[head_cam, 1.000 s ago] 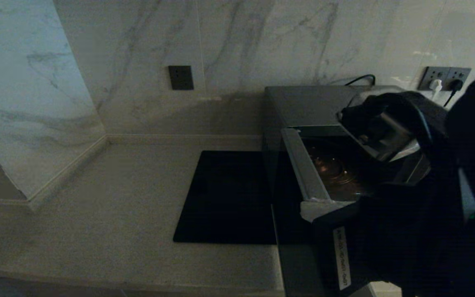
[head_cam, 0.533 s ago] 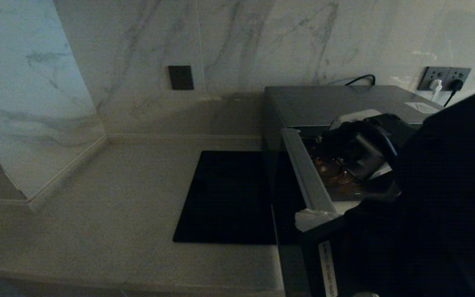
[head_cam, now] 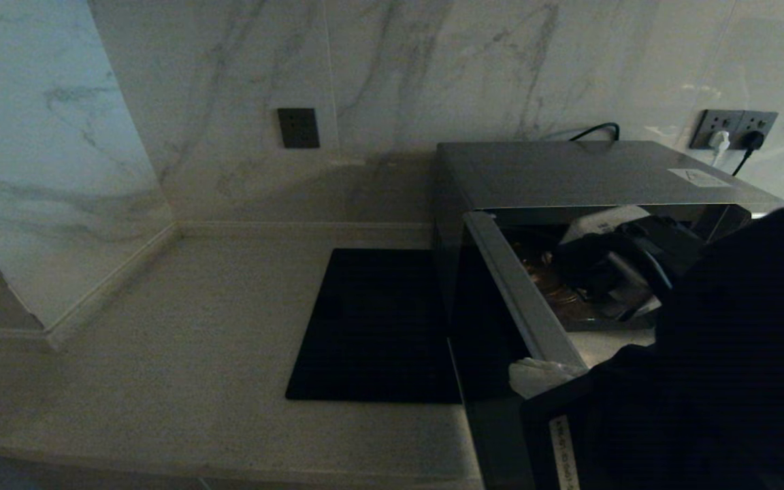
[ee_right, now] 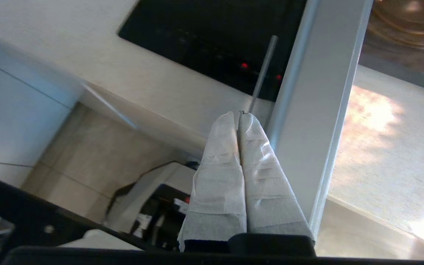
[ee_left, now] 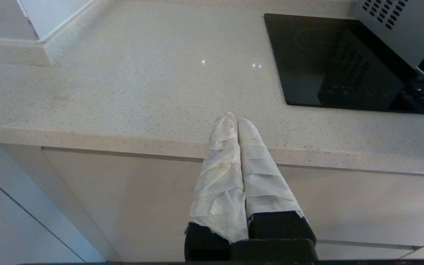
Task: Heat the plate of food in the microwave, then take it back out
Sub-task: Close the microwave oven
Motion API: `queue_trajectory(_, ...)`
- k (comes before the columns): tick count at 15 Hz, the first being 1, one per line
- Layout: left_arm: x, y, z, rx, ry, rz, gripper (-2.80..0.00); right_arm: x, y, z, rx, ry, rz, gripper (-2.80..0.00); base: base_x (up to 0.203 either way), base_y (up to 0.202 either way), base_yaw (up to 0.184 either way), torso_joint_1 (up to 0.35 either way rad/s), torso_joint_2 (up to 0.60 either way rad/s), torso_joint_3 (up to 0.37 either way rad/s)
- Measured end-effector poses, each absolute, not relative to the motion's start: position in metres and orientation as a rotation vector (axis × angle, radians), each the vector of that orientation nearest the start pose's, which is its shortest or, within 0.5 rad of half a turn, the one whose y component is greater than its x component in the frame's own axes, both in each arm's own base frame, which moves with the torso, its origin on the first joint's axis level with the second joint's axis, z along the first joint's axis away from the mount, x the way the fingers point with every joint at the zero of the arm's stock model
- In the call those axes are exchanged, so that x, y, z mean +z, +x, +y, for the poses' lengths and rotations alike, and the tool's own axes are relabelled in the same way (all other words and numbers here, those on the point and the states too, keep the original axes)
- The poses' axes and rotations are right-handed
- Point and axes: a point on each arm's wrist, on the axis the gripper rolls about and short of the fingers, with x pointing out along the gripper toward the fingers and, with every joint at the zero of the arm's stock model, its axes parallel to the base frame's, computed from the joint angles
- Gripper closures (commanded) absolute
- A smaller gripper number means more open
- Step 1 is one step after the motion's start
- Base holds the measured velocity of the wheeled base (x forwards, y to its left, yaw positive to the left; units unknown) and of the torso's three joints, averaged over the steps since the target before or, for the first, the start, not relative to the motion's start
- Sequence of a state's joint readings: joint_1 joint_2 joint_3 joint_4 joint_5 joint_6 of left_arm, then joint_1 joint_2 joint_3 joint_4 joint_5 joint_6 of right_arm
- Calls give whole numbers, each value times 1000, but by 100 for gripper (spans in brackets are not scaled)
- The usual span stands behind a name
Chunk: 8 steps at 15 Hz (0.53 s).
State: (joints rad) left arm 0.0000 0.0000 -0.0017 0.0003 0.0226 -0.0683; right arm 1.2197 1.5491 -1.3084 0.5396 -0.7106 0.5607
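Now the right gripper (ee_right: 239, 115) has its white-wrapped fingers pressed flat together, holding nothing, with their tips at the front edge of the open door (ee_right: 317, 110) of the microwave (head_cam: 589, 173). The door's pale inner face runs just beside the fingers on one side, while its thin handle bar (ee_right: 262, 73) rises just beyond the tips. In the head view the fingers show as a pale wrapped shape (head_cam: 542, 376) against the door's near edge. Compared with a second ago, the dark arm (head_cam: 719, 354) has sunk in that view: it then covered the microwave's far right top corner and reached up toward the wall socket (head_cam: 732, 129), and now the whole grey top is uncovered. The door also stands swung a little further closed. Past the door, deeper than the fingers, lies the oven cavity with its glass turntable (ee_right: 407, 22); the plate of food cannot be made out in any view. The left gripper (ee_left: 237, 119) hangs parked, fingers narrowed to touching, at the front edge of the counter (ee_left: 123, 92), well apart from the black mat (ee_left: 329, 62).
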Motion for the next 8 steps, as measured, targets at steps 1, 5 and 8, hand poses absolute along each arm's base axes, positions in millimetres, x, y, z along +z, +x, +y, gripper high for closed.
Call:
queue_trajectory(1,76,-23,1,22,-68,-2,0,263,99,227,320,-110,546,0,0,0,0,0,0,0)
queue_trajectory(5,76,-23,1,22,-68,-2,0,264,104,217,229,-80,512,0,0,0,0,0,0,0)
queue_trajectory(8,76,-23,1,23,-68,-2,0,259,122,203,119,-63,514,0,0,0,0,0,0,0)
